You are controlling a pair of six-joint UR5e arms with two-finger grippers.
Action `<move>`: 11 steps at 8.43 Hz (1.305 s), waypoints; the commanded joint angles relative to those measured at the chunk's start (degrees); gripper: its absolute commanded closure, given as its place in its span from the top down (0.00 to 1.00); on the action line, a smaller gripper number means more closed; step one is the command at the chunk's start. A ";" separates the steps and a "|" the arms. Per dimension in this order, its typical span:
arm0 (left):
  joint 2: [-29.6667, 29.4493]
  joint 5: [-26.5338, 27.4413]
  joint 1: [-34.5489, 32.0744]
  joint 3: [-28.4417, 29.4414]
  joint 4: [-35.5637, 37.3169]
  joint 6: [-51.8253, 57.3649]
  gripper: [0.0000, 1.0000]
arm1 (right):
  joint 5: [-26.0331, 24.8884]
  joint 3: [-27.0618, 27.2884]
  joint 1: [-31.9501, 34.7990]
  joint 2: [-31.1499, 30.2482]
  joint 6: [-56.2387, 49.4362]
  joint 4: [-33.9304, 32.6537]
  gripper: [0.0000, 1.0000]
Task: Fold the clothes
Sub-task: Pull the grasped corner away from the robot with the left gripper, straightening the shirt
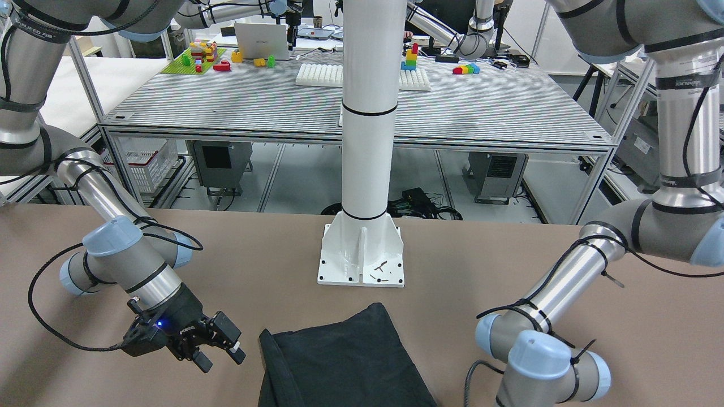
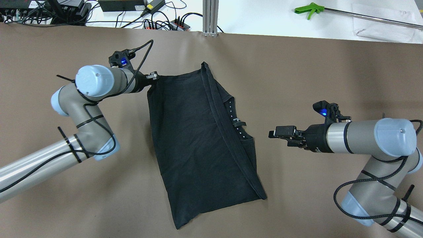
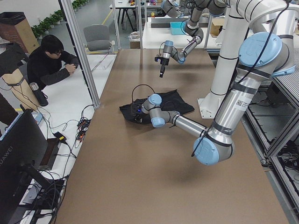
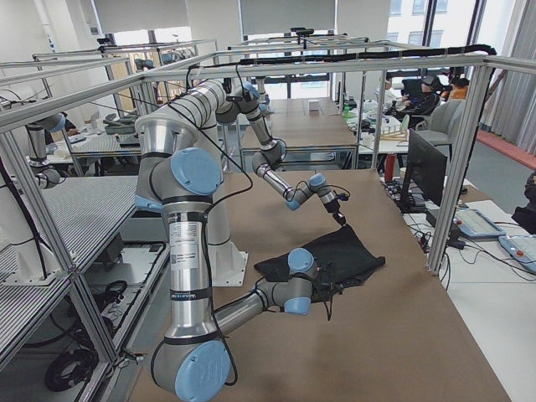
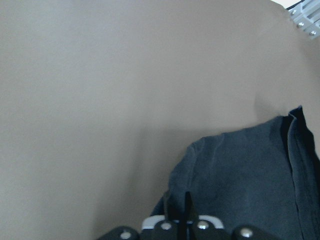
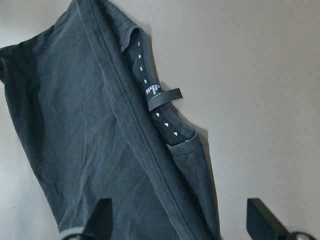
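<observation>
The black garment (image 1: 345, 362) runs off the front-facing view's lower edge, its nearer part unseen; the left wrist view crops the left tool (image 5: 186, 224) to its fingertips.

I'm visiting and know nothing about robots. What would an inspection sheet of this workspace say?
Surface: brown table, flat.
Job's things: black garment lying partly folded, neck label showing.
Clutter: small dark bits on the white pillar base.
End effectors: left end effector shut on a garment corner; right end effector open, apart from it.
Cables: black cables tied along both arms.
Surroundings: green grabber tool beyond the table; seated person nearby.
</observation>
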 commanded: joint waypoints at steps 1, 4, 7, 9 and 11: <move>-14.17 5.35 0.35 16.03 -0.24 0.37 0.00 | -0.59 0.09 0.01 -0.13 0.09 -0.02 0.95; -16.32 6.15 -0.35 19.24 -0.33 1.41 0.00 | -0.59 -0.09 -0.08 0.04 0.09 -0.11 0.94; -16.32 11.94 -0.44 21.62 -0.42 5.11 0.94 | -0.59 -0.09 -0.34 0.30 0.00 -0.72 0.94; -16.41 12.04 -1.14 21.53 -0.42 5.11 0.94 | -0.59 -0.26 -0.34 0.39 -0.35 -1.25 0.94; -16.41 11.35 -2.63 20.92 -0.59 5.03 0.94 | -0.51 0.09 -0.17 0.74 -4.97 -4.58 0.94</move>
